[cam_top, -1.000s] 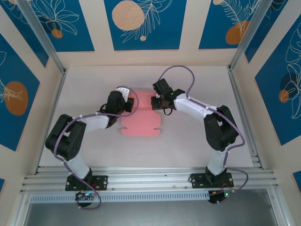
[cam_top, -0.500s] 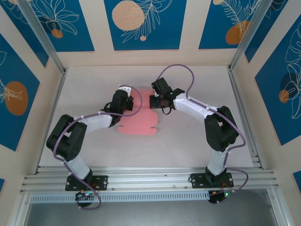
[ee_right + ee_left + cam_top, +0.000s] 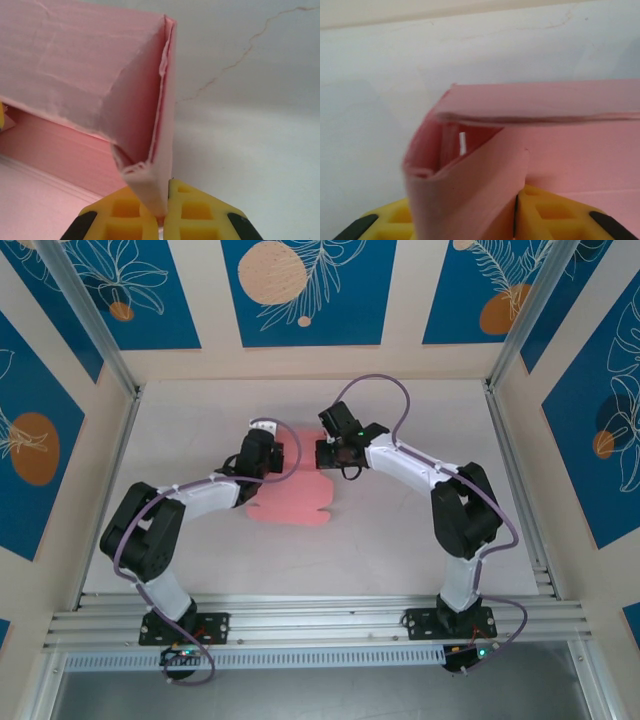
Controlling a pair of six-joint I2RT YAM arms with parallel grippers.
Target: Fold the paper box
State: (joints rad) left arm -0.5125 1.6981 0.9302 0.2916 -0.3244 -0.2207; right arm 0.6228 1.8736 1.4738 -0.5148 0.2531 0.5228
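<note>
Top view: the paper box sits mid-table, between the 2 arms. Its near part lies flat on the white table. Its far part is raised between the 2 claws.

Left gripper: at the box's left side, touching the card. In the left wrist view its yellow fingers stand partly apart, a narrow-to-middling gap, with a curled pink flap filling the space between them. Whether the fingers actually press the flap cannot be told.

Right gripper: at the box's right side. In the right wrist view the 2 yellow fingers meet on a doubled edge of pink card, which runs down into the seam between them. The claw is closed and pinching the box by that edge.

Box as container: only part-formed. In the left wrist view 1 panel folds over the top like a lid, and the curled flap wraps the left corner, leaving a hollow open toward the camera. Inside the hollow are pink walls and 1 thin white streak, which cannot be identified. In the right wrist view the end wall stands upright, with a creased, layered seam along its corner.
</note>
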